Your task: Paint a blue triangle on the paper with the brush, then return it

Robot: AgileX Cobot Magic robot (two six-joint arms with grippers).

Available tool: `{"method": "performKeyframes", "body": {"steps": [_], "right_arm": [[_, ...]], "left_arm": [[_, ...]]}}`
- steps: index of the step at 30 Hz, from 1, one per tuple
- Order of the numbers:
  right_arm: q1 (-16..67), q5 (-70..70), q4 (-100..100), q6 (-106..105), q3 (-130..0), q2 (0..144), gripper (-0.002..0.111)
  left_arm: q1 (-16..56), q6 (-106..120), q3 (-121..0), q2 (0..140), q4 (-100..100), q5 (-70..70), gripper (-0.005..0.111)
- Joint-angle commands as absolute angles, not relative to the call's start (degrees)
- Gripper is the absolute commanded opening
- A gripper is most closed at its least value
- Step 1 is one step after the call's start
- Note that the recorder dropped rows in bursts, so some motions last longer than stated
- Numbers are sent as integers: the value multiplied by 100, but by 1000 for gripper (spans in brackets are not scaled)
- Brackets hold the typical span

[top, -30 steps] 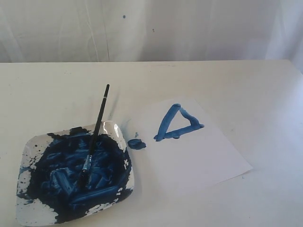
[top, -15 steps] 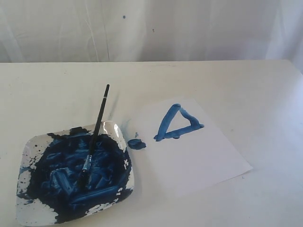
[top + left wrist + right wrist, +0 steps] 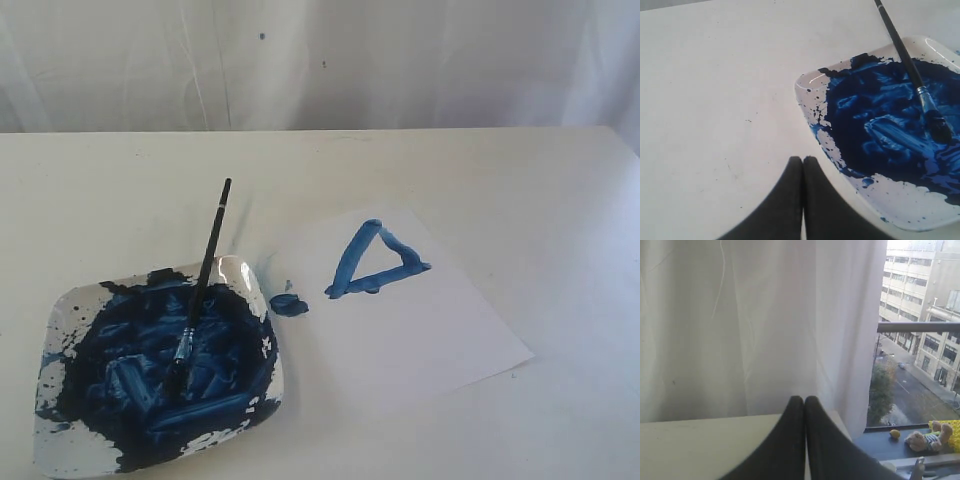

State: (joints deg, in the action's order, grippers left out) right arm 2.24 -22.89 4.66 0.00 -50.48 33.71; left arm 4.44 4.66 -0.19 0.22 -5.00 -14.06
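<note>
- Nothing on the table had moved since the earlier frames: the brush [image 3: 203, 285] lay in the same place on the plate [image 3: 232, 268], and no arm had entered the exterior view.
- The brush was long and thin with a black handle. Its silvery ferrule was smeared blue and its dark bristles sat in the thick blue paint. The handle sloped up over the plate's far rim and pointed away.
- The plate, square and white with blue paint across most of it, stood at the near left of the table [image 3: 120, 200].
- The paper [image 3: 420, 330] lay to the right of the plate, a plain white sheet set at an angle.
- The blue triangle [image 3: 350, 265] sat on the paper's far left part, a small outline of thick, uneven strokes.
- A round paint blob [image 3: 289, 304] lay between the plate and the triangle.
- The left claw [image 3: 803, 159] was clenched on nothing, just beside the plate [image 3: 910, 210] and apart from the brush [image 3: 905, 55].
- The right claw [image 3: 804, 399] was clenched and empty too, facing a white curtain [image 3: 740, 315].
</note>
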Motion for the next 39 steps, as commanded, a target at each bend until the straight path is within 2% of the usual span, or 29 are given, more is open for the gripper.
{"method": "performKeyframes", "body": {"steps": [1,5,7,11,16,27,34,39], "right_arm": [[149,-2239,192,64,-3982,2698,0],[164,-2129,0,75,-2870,2583,0],[164,-1649,-67,75,-2257,2542,0],[-5,-597,0,0,-963,1597,0],[-15,-461,0,0,-42,609,0],[24,-515,0,0,0,124,0],[516,-1002,0,0,0,110,0],[818,-1834,36,-32,0,0,0]], "left_arm": [[480,471,0,0,-527,-1416,0],[480,471,0,0,-527,-1416,0],[480,471,0,0,-527,-1416,0],[480,471,0,0,-527,-1416,0],[480,471,0,0,-527,-1416,0],[480,471,0,0,-527,-1416,0],[480,471,0,0,-527,-1416,0],[480,471,0,0,-527,-1416,0]]}}
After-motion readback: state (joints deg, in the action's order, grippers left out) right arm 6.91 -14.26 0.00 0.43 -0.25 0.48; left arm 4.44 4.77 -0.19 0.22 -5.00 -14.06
